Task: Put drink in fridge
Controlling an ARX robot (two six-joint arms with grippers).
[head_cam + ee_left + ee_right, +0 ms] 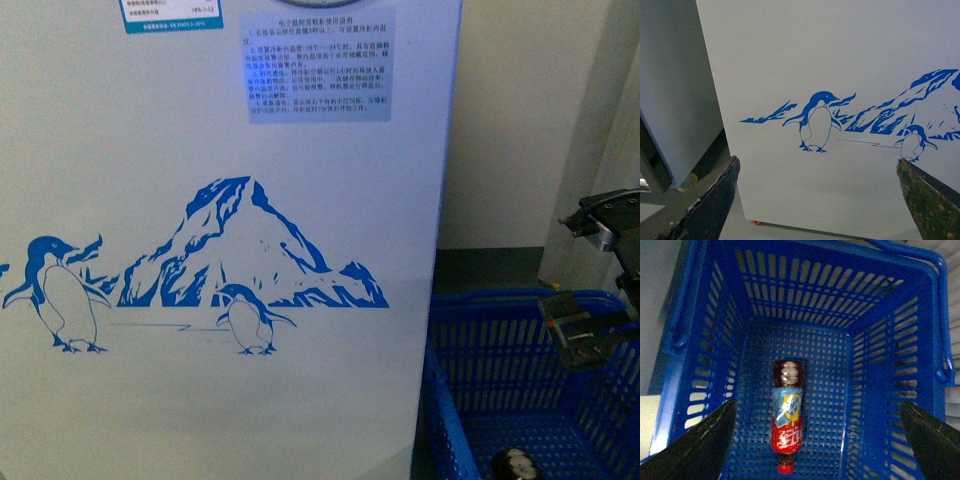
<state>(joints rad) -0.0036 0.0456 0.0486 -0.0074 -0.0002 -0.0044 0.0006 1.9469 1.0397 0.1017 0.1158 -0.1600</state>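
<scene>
Nearest, the right gripper [817, 405] hangs over a blue plastic basket [805, 295], its two dark fingers [705, 445] spread wide with nothing between them. In the front view it sits at the right edge, above the basket's far right rim.

The drink bottle [786, 420] lies on its side on the basket's slotted floor, roughly midway between the side walls. It holds a dark drink, with a blue and red label around the middle and a small red cap [785, 469]. It lies directly below the gap between the spread fingers and apart from both. In the front view only a dark rounded bit shows at the basket bottom, too small to identify for sure.

The left gripper [817, 161] is also spread wide and grips nothing. It faces the front of the fridge [200, 150] without touching it.

The fridge fills the left and middle of the front view as a flat white wall, with the basket just to its right. Whether the two touch cannot be told. Its front carries a blue drawing of two penguins [60, 295] before a mountain [240, 245], with a sticker of small print [320, 65] higher up. A small red wheel [756, 222] peeps out under its bottom edge. Left of the fridge stands a grey cabinet [675, 90].

Farthest, past the basket, lie a dark floor strip [490, 270] and a cream wall [520, 120].
</scene>
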